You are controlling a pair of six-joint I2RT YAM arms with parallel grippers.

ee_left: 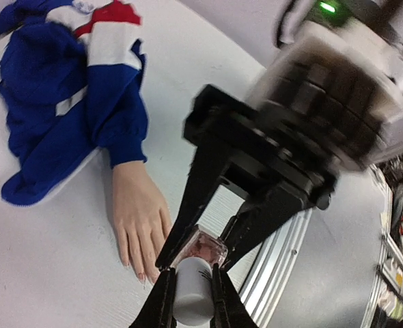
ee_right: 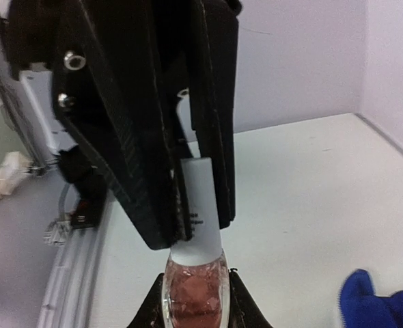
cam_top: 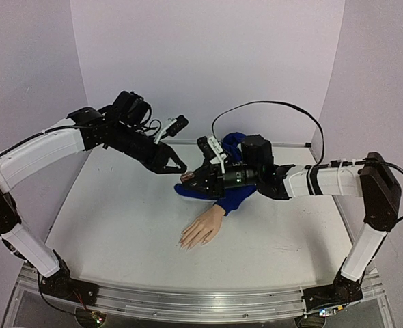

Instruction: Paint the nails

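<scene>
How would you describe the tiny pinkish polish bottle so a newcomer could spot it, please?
On the white table, find where the left gripper and right gripper meet by the blue sleeve. Pinched between them is a tiny pinkish glass bottle with a white cap. Unlike the beige mannequin hand lying flat, it is held in the air.

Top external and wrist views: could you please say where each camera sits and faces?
Top external: above and behind, facing down at table; left arm, right arm show.
Left wrist: on left arm, facing along left tool at cap, hand beyond.
Right wrist: on right arm, facing along right tool at bottle.
Shared: both wrist views show the bottle.
</scene>
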